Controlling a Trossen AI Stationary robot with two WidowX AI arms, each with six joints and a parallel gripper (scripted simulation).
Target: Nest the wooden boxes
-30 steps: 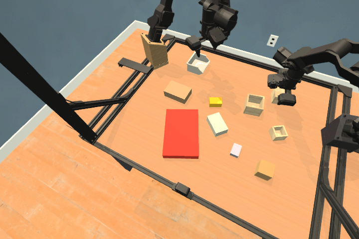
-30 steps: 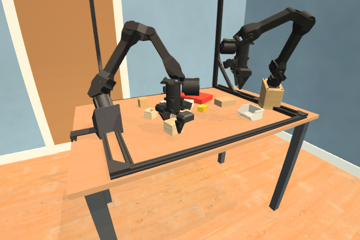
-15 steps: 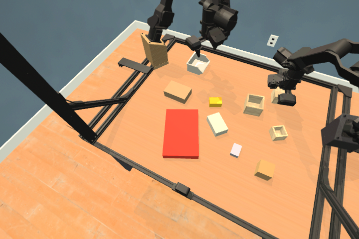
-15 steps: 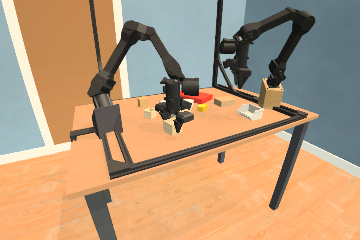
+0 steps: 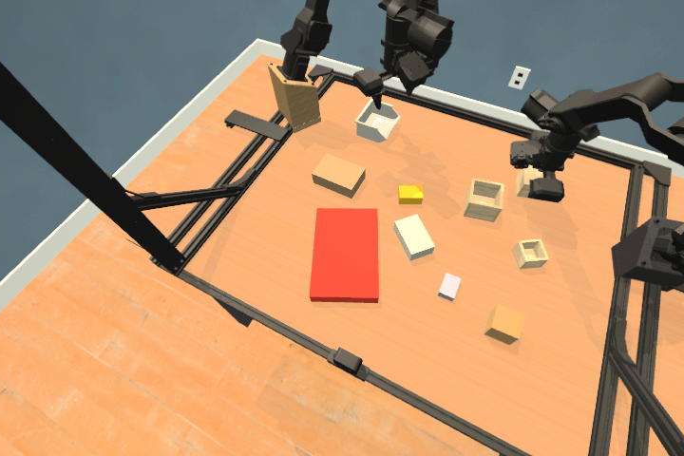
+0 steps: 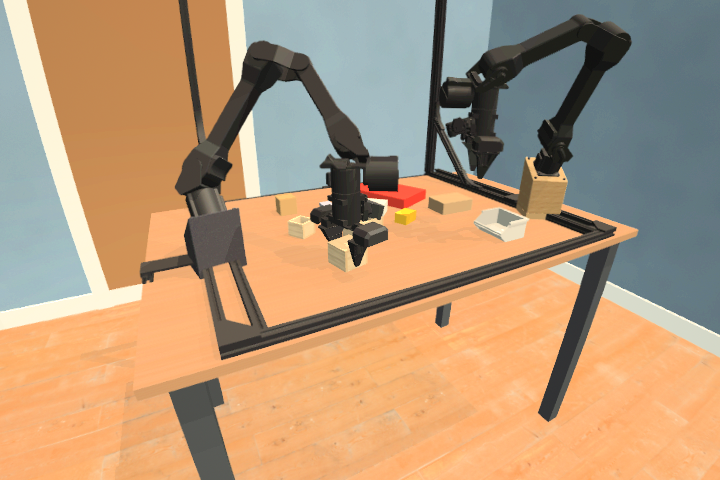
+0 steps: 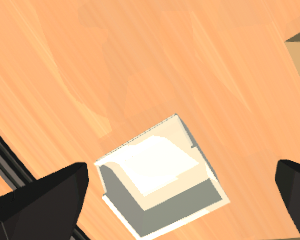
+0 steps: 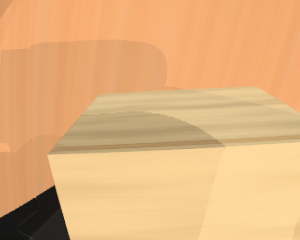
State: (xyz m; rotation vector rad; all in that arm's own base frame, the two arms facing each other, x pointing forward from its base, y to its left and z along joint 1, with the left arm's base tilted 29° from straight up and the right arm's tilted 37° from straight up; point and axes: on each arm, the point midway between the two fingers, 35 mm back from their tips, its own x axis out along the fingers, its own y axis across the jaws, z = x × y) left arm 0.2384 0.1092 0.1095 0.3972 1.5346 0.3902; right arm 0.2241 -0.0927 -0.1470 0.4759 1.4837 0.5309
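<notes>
My right gripper (image 6: 345,249) is shut on a wooden box (image 5: 522,180) (image 6: 338,255) (image 8: 140,195). That box is upside down on the table, with its flat bottom up. One finger shows against its left side in the right wrist view; the other is hidden there. The biggest wooden box (image 5: 481,211) stands open side up close beside it. A small wooden box (image 5: 534,263) (image 6: 301,230) stands open side up a little apart. My left gripper (image 5: 393,100) (image 6: 477,172) (image 7: 182,171) is open and empty, above the white bin.
The white bin (image 5: 365,131) (image 6: 514,229) (image 7: 185,200) is under my left gripper. A yellow block (image 5: 409,194), white block (image 5: 415,237), small pale block (image 5: 450,285), two tan blocks (image 5: 337,172) (image 5: 505,322) and a red slab (image 5: 345,253) lie around. Dark rails (image 6: 372,302) border the table.
</notes>
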